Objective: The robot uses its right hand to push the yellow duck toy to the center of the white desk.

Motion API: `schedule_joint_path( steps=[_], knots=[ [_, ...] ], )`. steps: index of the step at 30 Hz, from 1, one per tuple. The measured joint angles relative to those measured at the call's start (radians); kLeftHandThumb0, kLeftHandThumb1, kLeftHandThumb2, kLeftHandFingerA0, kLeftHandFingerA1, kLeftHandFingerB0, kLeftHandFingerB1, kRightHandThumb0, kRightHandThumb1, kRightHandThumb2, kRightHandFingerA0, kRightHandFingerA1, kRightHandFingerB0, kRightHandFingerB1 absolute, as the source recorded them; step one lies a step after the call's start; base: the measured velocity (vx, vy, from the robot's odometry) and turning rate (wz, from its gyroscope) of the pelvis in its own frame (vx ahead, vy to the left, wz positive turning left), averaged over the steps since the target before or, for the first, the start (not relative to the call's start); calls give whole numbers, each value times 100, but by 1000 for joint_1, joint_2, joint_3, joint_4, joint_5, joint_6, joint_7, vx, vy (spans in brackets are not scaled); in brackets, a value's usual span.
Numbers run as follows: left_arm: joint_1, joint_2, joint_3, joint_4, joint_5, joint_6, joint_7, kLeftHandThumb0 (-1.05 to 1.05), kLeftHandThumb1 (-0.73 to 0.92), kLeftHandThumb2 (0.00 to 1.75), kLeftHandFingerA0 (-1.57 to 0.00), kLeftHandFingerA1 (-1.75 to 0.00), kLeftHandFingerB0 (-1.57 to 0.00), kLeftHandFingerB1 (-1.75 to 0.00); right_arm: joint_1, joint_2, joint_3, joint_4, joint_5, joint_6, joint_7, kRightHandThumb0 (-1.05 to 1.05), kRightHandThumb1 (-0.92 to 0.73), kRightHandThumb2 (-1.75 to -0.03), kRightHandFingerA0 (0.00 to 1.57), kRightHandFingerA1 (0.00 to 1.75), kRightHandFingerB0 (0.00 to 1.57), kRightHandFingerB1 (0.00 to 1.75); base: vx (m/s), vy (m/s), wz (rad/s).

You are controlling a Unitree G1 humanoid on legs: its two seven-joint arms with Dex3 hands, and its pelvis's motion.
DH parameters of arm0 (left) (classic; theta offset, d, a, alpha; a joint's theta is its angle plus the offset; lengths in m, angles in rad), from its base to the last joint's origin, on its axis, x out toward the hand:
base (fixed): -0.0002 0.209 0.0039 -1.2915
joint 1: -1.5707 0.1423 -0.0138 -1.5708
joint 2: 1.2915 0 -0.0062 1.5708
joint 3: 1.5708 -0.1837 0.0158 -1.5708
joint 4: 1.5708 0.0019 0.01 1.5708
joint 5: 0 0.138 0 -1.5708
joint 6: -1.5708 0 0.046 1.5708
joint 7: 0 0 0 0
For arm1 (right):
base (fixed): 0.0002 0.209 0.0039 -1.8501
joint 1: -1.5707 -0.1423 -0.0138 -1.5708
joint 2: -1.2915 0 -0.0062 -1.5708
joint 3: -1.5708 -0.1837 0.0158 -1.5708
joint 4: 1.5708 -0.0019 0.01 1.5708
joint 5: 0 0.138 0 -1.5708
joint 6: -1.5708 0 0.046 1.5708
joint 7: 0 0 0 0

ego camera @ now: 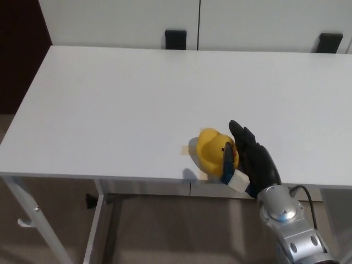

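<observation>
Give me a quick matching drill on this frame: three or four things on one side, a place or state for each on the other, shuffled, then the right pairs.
Things:
1. yellow duck toy
2. right hand
3. tape cross
4. black bracket

Places or states:
A. at the desk's far edge
B. mostly hidden under the duck
C. sitting over the marked spot near the front edge
D. pressed against the duck's right side, holding nothing

Pairs: 1-C, 2-D, 3-B, 4-A
</observation>
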State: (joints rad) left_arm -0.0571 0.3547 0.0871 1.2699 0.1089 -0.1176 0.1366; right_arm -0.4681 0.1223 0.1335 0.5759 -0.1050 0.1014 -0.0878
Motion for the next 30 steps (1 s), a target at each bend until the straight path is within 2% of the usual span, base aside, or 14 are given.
schedule_joint_path(
  steps=[4,5,9,15,17,18,22,23,24,25,26,27,29,30],
  knots=[
    [0,-3,0,0,0,0,0,19,-40,175,-123,-111,-135,-100,-1,1,3,-4,-5,8,0,-105,-89,-127,0,15,0,1,0,0,0],
    [0,-4,-1,0,0,0,0,19,-38,175,-122,-110,-129,-104,-1,1,6,-8,-6,15,0,-105,-90,-126,0,14,0,2,0,0,0],
    [0,-5,-8,1,3,0,0,21,-36,175,-123,-110,-127,-105,-1,3,7,-12,-7,21,2,-105,-91,-127,0,14,0,2,0,0,0],
    [-3,-4,-16,2,5,0,0,29,-39,175,-125,-111,-134,-98,-1,2,4,-12,-6,21,7,-105,-88,-126,0,11,0,2,0,0,0],
    [-4,-5,-16,2,5,0,0,29,-39,175,-125,-111,-134,-98,-1,2,2,-12,-6,21,9,-105,-88,-126,0,11,0,2,0,0,0],
    [-4,-5,-17,2,5,0,0,25,-40,175,-126,-110,-128,-106,-1,0,-1,-13,-5,21,12,-104,-89,-127,0,12,0,2,0,0,0],
    [-4,-5,-19,2,5,0,0,28,-38,175,-127,-110,-129,-106,4,-12,-4,-19,-5,16,24,-105,-91,-127,0,12,0,3,0,0,0],
    [-4,-5,-20,2,5,0,0,34,-33,175,-124,-110,-130,-105,6,-15,-4,-20,-5,12,26,-98,-78,-109,0,1,0,0,0,0,0],
    [-4,-5,-20,2,5,0,0,34,-33,175,-124,-110,-130,-105,9,-19,-4,-22,-5,7,29,-98,-78,-109,0,1,0,0,0,0,0],
    [-5,-5,-20,2,5,0,0,36,-31,175,-127,-108,-130,-105,16,-26,-4,-26,-6,-1,33,-105,-92,-128,0,16,0,17,0,0,0],
    [-5,-5,-21,1,5,0,0,36,-31,175,-127,-108,-130,-105,27,-35,-8,-39,-6,-4,34,-105,-92,-128,0,16,0,17,0,0,0],
    [-6,-5,-21,1,5,0,0,39,-33,175,-129,-105,-131,-103,39,-48,-16,-59,-6,-4,36,-99,-76,-108,0,0,0,0,0,0,7],
    [-4,-5,-21,2,5,0,0,39,-33,175,-129,-105,-131,-103,57,-78,-37,-104,-6,-2,38,-99,-76,-108,0,0,0,0,0,0,0],
    [-3,-5,-21,4,5,0,0,34,-40,175,-130,-103,-136,-97,68,-115,-60,-145,-7,0,40,-105,-92,-80,0,0,0,0,0,0,0]
  ],
)
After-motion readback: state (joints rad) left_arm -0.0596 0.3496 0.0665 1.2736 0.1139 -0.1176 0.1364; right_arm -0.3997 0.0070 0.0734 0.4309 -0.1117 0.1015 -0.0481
